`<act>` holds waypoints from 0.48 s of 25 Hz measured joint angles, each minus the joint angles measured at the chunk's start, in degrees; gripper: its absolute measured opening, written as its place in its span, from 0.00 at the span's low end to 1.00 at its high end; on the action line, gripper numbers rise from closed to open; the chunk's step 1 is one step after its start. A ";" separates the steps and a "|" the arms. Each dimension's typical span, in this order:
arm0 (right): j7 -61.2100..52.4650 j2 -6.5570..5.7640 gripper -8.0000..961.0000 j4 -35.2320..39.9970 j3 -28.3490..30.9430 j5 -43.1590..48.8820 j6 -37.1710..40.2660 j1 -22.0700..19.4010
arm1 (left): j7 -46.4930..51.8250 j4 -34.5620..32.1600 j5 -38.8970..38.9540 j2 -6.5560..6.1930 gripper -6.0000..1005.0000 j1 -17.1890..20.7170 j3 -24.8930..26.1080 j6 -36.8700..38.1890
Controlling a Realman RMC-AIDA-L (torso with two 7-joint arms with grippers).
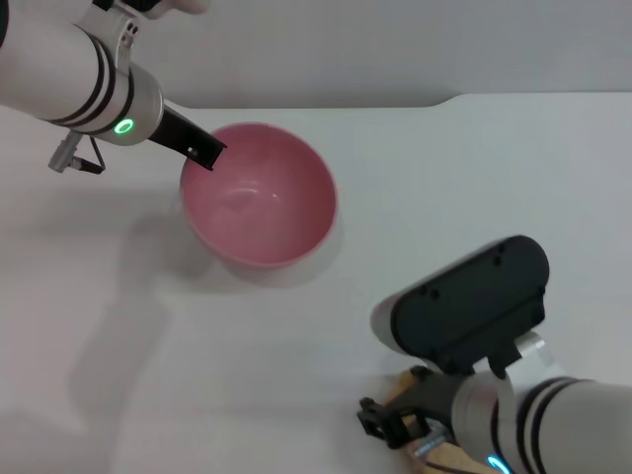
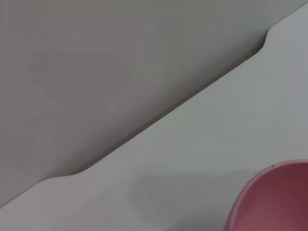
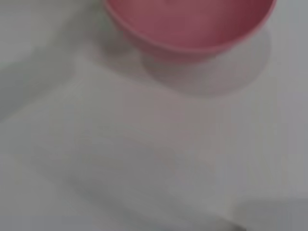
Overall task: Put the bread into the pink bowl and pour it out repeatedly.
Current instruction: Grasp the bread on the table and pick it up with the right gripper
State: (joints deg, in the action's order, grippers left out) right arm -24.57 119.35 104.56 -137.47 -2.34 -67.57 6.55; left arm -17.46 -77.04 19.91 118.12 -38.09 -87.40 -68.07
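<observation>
The pink bowl [image 1: 259, 196] is held empty above the white table, a little left of centre; its rim also shows in the left wrist view [image 2: 274, 197] and the right wrist view [image 3: 187, 24]. My left gripper [image 1: 204, 151] reaches in from the upper left and is shut on the bowl's far-left rim. The bread [image 1: 399, 389] lies at the near edge, right of centre. Only tan bits of it show on either side of my right gripper [image 1: 393, 425], which is open over it. The right arm's dark housing hides the rest of the loaf.
The table's [image 1: 474, 197] far edge runs along the top of the head view, with a step up at the right. A grey wall lies beyond it.
</observation>
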 joint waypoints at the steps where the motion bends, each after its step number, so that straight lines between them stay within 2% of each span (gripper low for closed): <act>1: -0.13 -0.01 0.68 0.01 -0.12 0.50 -0.57 -0.37 | -0.02 0.37 -0.02 0.00 0.05 -0.14 0.21 0.04; 12: -1.36 -0.09 0.69 1.05 -1.12 3.20 -2.25 -1.17 | -0.45 2.40 -0.05 0.09 0.05 -1.18 0.83 1.16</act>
State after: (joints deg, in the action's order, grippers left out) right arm -25.92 119.26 105.61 -138.60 0.86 -69.82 5.38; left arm -17.91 -74.65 19.86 118.21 -39.27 -86.57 -66.92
